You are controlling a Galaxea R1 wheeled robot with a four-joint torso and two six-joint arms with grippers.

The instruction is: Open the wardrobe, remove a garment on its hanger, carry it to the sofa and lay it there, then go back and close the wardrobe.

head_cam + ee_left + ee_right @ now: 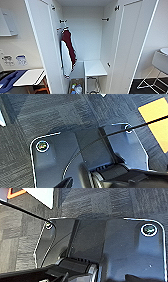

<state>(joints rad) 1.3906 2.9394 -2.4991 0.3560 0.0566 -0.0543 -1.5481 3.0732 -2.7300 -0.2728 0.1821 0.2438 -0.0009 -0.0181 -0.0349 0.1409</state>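
I am facing the open wardrobe (130,37), where a dark red garment (70,47) is hanging. I am probably here to close it. Both my grippers are open.

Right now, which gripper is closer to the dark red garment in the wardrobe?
Cannot tell left from right. Both wrist views look down on dark carpet, so both arms seem lowered, away from the dark red garment hanging at the left inside the open wardrobe.

the wardrobe (87,37) is seen all white, doors and interior alike. inside it, by its left door, a dark red garment (69,46) with white panels is hung. dark grey carpet (50,114) in a faint tile pattern is shown, with a yellow patch (155,121).
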